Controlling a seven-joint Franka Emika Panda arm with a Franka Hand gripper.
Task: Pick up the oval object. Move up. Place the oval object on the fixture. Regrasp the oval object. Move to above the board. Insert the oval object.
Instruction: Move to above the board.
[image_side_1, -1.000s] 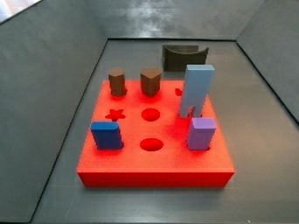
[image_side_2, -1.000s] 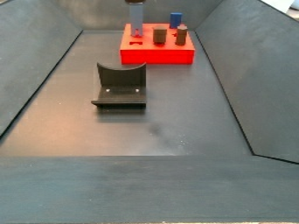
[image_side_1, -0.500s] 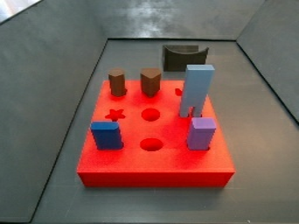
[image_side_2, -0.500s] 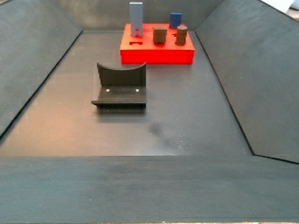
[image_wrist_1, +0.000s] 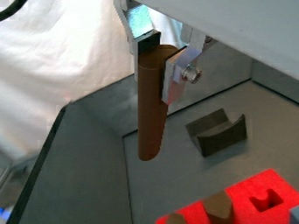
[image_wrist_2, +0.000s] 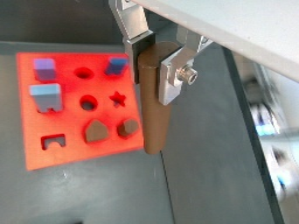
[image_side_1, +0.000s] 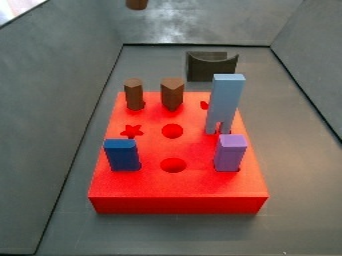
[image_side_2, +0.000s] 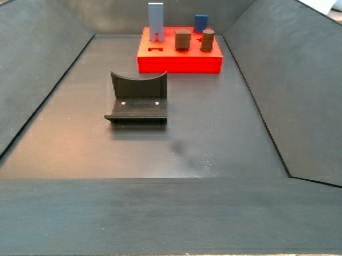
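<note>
Brown and matte, the oval object (image_wrist_1: 151, 105) hangs lengthwise between the flat silver plates of the gripper (image_wrist_1: 156, 59), which is pinching its upper end; both wrist views show the long slim peg (image_wrist_2: 153, 105) running down from the fingers (image_wrist_2: 176, 72) with its rounded lower tip free in the air. In a side view only that tip (image_side_1: 136, 4) shows, at the very upper edge of the picture, well above the floor (the gripper itself is out of sight there).

The board (image_side_1: 177, 195) is a thick bright red slab lying flat on the dull grey floor. Its top carries round holes, a star-shaped hole and upright pegs: a tall pale blue block (image_side_1: 226, 103), a short blue block (image_side_1: 122, 155), a purple block (image_side_1: 231, 153) and two stubby brown pegs (image_side_1: 135, 95). A wrist view shows the same red slab (image_wrist_2: 70, 157) from above, beside the hanging peg.

The fixture (image_side_2: 138, 98) is a dark, nearly black bracket with a curved notch in its upright wall, standing on a flat base plate, apart from the board. Nothing rests on it.
</note>
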